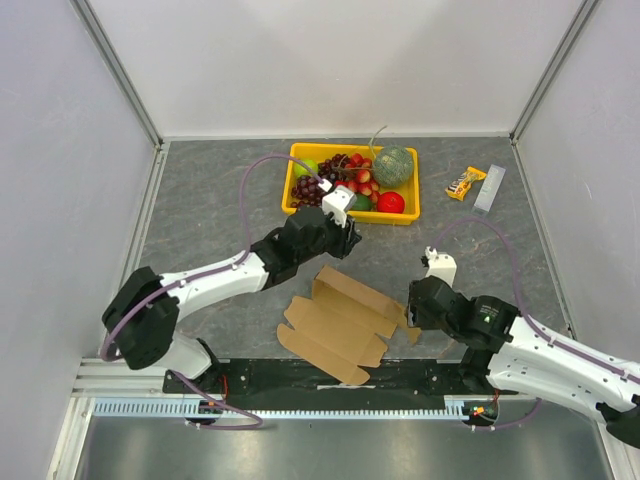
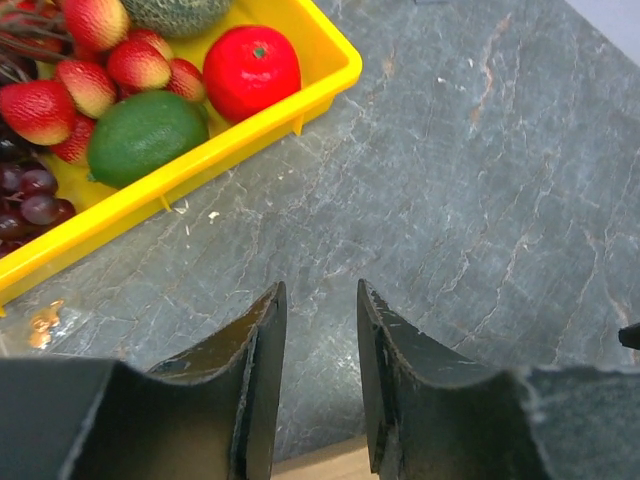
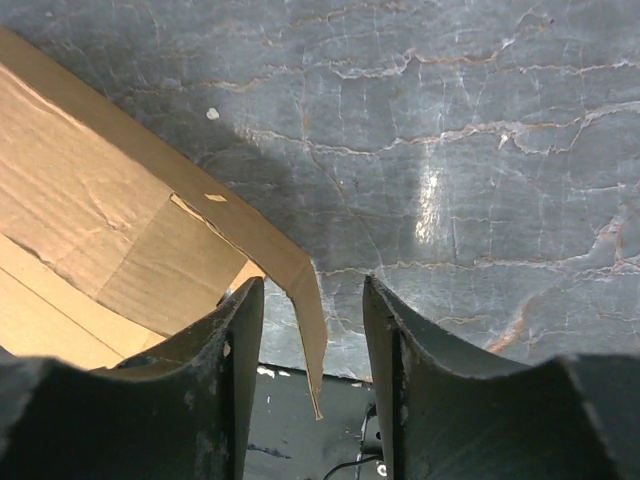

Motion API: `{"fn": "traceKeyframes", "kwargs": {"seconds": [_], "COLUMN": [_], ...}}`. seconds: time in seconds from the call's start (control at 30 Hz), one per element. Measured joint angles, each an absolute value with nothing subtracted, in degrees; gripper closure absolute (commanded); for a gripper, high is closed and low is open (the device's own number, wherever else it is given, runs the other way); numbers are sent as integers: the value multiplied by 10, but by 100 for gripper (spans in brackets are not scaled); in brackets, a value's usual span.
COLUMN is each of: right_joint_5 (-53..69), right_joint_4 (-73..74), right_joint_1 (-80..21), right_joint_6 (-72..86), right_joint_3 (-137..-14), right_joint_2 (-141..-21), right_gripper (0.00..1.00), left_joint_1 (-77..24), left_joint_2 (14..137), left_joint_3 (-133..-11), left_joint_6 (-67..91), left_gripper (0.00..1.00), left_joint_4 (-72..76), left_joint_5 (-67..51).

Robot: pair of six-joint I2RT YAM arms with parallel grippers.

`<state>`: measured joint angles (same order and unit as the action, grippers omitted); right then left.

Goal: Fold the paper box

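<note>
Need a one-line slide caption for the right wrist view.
Right gripper, jaws open, straddling an edge flap of the paper box on the grey table.

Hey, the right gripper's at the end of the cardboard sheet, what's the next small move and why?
Probably close the right gripper on the raised flap of the paper box. In the right wrist view that flap's edge stands between the open jaws, not yet pinched. The left gripper is open over the table by the sheet's far edge, holding nothing.
</note>
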<state>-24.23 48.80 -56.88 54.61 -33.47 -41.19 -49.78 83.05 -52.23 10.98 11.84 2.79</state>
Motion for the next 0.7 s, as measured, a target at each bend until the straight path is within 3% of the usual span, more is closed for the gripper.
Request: {"fn": "traceKeyframes", "kwargs": {"seconds": [0.3,0.4,0.53,0.7], "right_joint_5": [-203,-191,-184,-178], "right_joint_4": [468,458,456,459], "right_joint_1": [-569,-569,-569,-569], "right_joint_6": [550,550,551,551], "right_joint_3": [-317,-310,-308,-308], "right_joint_2": [-429,-442,-441,-434], "right_gripper": [71,69,57,62], "left_joint_1": [-475,-473,-472,-472], "left_joint_2": [913,937,950,953], "left_joint_3": [-572,-586,-586,-586], "left_joint_6": [102,98,97,96], "left_gripper": [65,66,67,69], "left_joint_4": [81,69,56,56], "left_joint_5": [-70,-95,-112,-126]}}
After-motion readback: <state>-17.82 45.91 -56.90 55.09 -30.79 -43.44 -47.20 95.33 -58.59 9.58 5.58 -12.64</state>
